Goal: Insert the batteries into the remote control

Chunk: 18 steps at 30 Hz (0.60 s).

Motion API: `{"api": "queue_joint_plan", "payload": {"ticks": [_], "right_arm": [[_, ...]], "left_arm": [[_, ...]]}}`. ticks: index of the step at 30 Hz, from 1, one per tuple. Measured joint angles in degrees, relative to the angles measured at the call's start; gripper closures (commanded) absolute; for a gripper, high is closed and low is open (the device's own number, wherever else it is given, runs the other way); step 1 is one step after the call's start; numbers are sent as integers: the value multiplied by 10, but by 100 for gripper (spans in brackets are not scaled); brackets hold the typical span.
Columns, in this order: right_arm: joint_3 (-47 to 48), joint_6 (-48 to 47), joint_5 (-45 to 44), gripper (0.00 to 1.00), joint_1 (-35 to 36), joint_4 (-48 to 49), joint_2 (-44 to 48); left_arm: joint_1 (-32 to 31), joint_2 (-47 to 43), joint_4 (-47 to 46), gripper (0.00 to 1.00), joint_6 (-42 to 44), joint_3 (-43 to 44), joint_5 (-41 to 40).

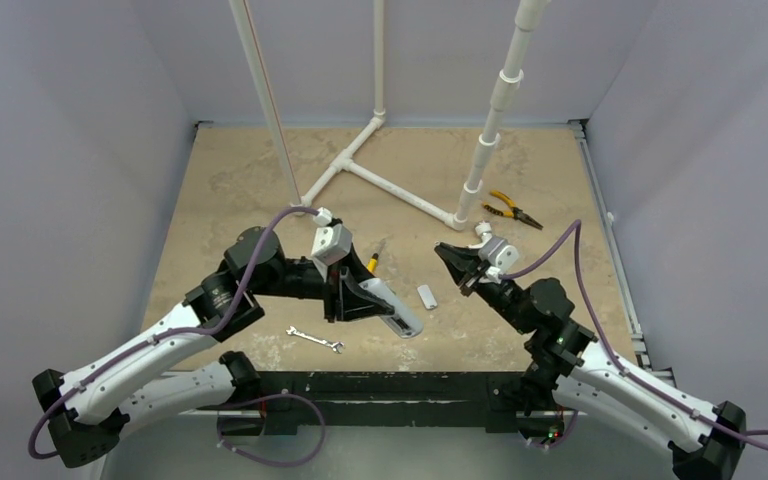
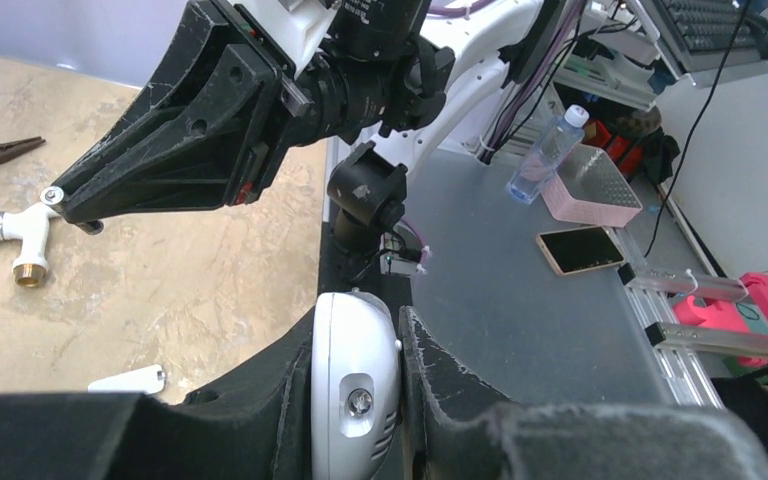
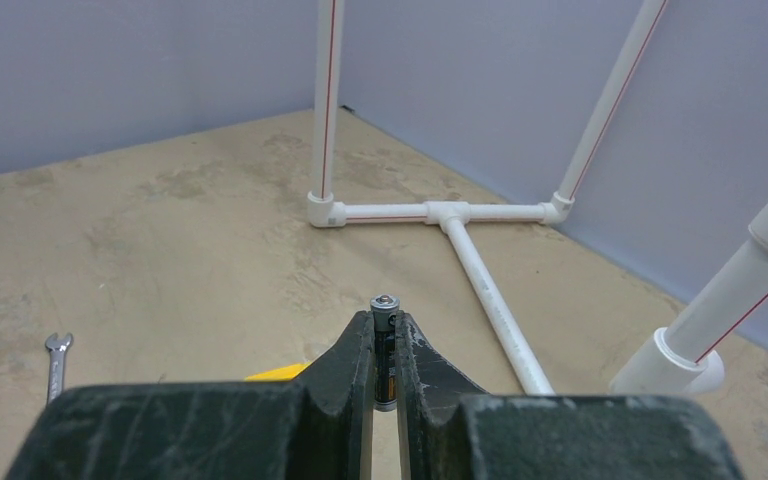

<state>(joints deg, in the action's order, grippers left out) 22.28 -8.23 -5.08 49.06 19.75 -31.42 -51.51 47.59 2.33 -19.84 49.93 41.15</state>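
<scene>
Left wrist view: my left gripper [image 2: 358,322] was clamped on the remote control [image 2: 353,400], which lay between my two arms over the table [image 2: 160,290]. Right wrist view: my right gripper [image 3: 385,328] pinched a battery [image 3: 385,352], one end poking past the fingertips.

White remote control [image 2: 356,400] in left end effector [image 2: 358,335]; dark battery [image 3: 385,352] in right end effector [image 3: 384,325].
</scene>
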Motion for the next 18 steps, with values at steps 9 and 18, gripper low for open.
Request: {"api": "queue_joint_plan", "payload": {"ticks": [9,18], "right_arm": [[-3,0,-3,100,0,15,-5],[6,273,-215,100,0,-21,-80]], "left_arm": [[-10,10,30,100,21,1,-25],[27,4,106,100,-2,9,-170]]}}
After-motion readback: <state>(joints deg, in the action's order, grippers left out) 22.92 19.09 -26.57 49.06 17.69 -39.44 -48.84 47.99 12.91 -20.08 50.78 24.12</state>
